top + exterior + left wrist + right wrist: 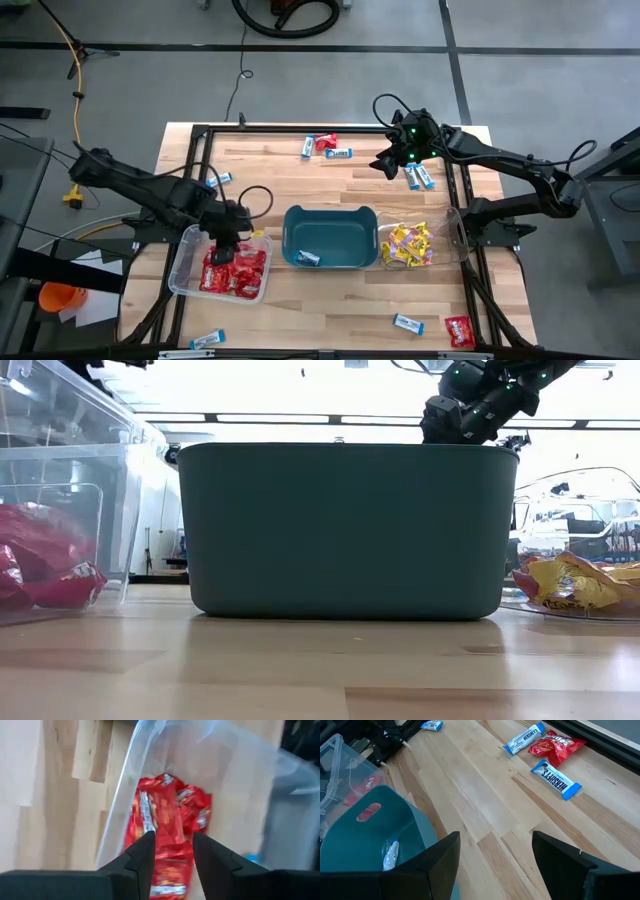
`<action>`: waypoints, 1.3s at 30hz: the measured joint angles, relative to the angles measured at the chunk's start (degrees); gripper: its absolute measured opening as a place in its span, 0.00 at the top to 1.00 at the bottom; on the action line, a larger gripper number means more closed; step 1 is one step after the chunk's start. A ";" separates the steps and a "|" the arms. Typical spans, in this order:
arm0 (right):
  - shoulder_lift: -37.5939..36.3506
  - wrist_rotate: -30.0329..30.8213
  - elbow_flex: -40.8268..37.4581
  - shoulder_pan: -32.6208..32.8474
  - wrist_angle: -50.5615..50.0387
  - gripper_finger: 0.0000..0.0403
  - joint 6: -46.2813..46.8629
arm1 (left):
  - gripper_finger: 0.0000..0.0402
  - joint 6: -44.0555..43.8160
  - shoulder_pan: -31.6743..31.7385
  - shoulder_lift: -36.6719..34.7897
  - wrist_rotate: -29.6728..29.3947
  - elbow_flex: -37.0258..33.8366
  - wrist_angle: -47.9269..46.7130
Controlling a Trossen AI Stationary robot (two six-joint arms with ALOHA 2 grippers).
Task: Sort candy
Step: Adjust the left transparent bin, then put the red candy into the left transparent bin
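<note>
My left gripper (226,243) is open and points down into the clear left bin (183,262), over the pile of red candy (165,815). Whether it touches the pile, I cannot tell. My right gripper (384,165) is open and empty above the table's far right part, beside two blue-and-white packets (420,178). It also shows in the low view (470,410). The teal tub (330,236) holds one blue-and-white packet (391,854). The clear right bin (455,225) holds yellow candy (409,245).
Loose packets lie flat on the wood. Two blue-and-white ones (522,740) and a red one (555,745) are near the far edge, and one blue-and-white (222,179) is at the left. Near the front edge lie two blue-and-white (408,323) and a red (459,330). A black frame (200,130) rims the table.
</note>
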 joint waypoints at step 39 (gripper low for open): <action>-0.11 -0.75 0.00 0.00 -0.24 0.40 0.09 | 1.00 22.59 7.54 7.39 -10.55 2.07 -8.52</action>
